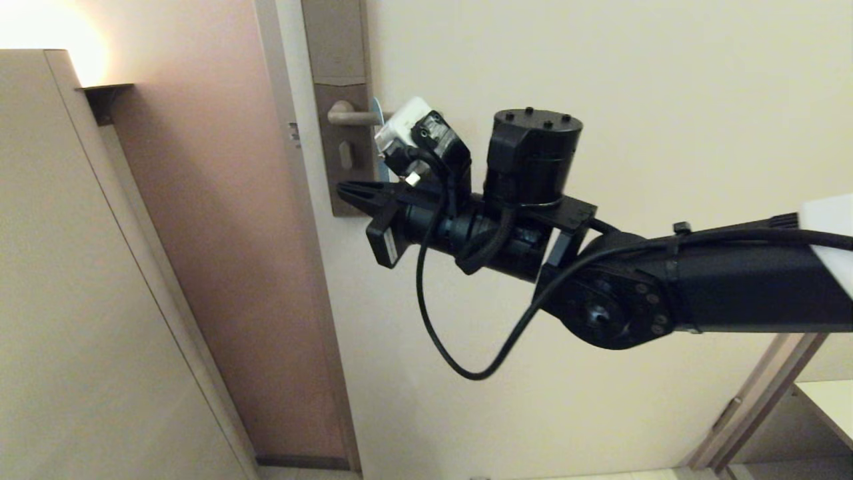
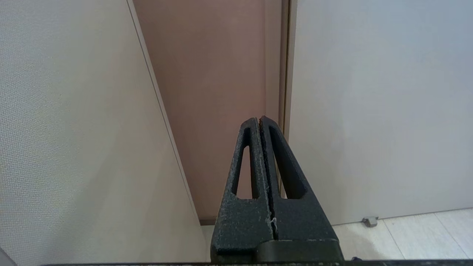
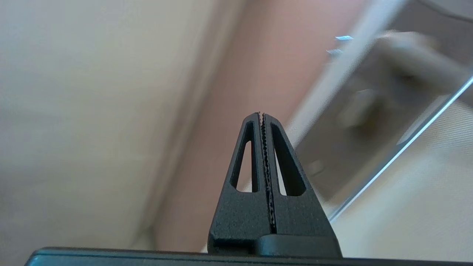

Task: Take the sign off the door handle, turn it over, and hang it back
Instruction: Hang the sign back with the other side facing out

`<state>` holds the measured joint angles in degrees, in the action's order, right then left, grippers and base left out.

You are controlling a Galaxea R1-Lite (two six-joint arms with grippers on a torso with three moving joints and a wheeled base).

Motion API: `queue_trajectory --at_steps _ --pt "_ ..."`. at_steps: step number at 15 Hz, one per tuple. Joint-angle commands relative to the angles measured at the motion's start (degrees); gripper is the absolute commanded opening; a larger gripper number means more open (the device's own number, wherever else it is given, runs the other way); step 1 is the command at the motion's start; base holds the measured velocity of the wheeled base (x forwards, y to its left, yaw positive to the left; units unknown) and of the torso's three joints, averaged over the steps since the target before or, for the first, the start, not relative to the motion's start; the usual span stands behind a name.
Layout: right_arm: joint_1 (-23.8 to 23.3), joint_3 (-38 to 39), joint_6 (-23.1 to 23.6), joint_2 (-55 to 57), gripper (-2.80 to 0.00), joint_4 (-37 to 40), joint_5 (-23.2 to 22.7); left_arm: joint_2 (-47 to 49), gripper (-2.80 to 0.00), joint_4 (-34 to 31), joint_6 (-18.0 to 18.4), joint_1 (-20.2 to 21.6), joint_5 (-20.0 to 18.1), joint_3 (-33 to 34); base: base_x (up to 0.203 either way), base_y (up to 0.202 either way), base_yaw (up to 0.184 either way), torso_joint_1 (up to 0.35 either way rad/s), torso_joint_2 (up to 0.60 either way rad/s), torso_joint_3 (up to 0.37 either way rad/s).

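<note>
A cream door [image 1: 600, 100] filled most of the head view, with a brownish-pink wall [image 1: 220, 233] to its left and a beige cabinet panel [image 1: 80, 300] further left. On the door's left edge sat a tall, narrow brownish-grey plate [image 1: 341, 133], and from it the door handle [image 1: 350, 117] — a slim beige lever — ran horizontally to the right.

The sign [image 1: 378, 133] hung on that lever, seen almost edge-on as a thin blue sliver just behind the arm's wrist camera; its wording could not be read.

The right arm reached in from the right side of the view, a black cable looping beneath it. The right tool [image 1: 348, 193] pointed left, its tip in front of the lower part of the plate, below the lever and just beside the sign's lower part. Its two fingers [image 3: 273, 155] were pressed together with nothing between them.

The left tool [image 2: 260, 120] showed only in its own wrist view — fingers together, empty, well above the floor [image 2: 406, 236] and facing the wall beside the door.
</note>
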<state>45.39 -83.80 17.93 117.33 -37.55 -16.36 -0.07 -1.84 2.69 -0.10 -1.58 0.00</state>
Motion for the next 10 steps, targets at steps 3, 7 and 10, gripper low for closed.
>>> queue_trajectory --at_steps 3,7,10 --pt "-3.44 7.87 0.0 -10.0 -2.8 5.22 -3.17 0.07 -2.8 -0.01 0.03 0.01 -0.09 0.0 0.0 0.0 0.0 0.0 0.0 0.0" --pt "-6.9 7.22 0.65 -8.67 -2.8 6.52 -3.26 0.07 -2.8 -0.01 0.03 0.01 -0.09 0.0 0.0 0.0 0.0 0.0 0.0 0.0" --pt "-7.64 3.92 2.06 -4.73 -2.8 5.83 -1.42 0.07 -2.8 -0.01 0.03 0.01 0.05 0.0 0.0 0.0 0.0 0.0 0.0 0.0"
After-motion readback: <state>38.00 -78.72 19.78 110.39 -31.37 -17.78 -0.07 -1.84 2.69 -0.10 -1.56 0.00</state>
